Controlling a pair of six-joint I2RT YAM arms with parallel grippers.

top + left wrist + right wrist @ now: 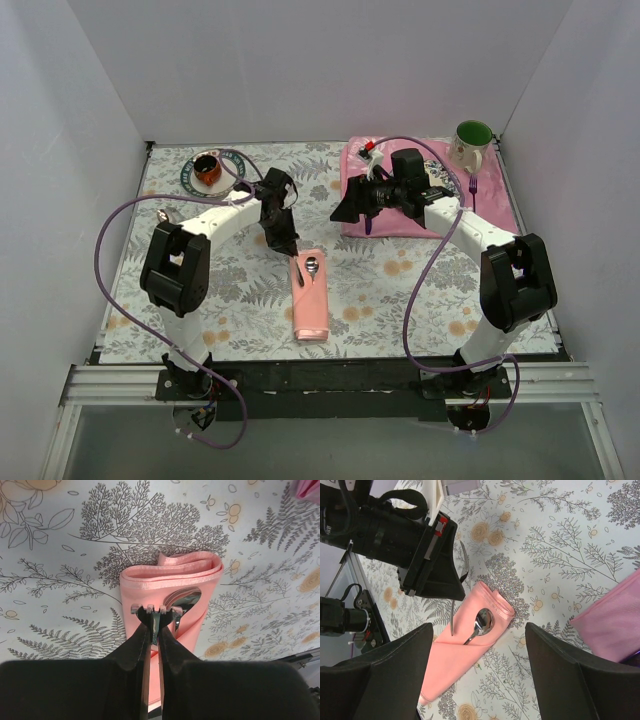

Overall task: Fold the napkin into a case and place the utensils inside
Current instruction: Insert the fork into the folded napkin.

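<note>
Left end effector (156, 611) pinching a thin utensil (155, 630) (type unclear) over mid-frame case (170, 575), presumably to slot beside spoon (182, 599); right end effector (479, 630) spread.

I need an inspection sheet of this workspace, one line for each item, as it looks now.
Surface: floral tablecloth, flat.
Job's things: folded napkin case; spoon resting on it; thin silver utensil held.
Clutter: placemat, green mug, purple fork, cup on plate.
Grippers: left gripper shut on the utensil over the case; right gripper open, empty.
Cables: purple cables loop off both arms.
Surroundings: white walls.
</note>
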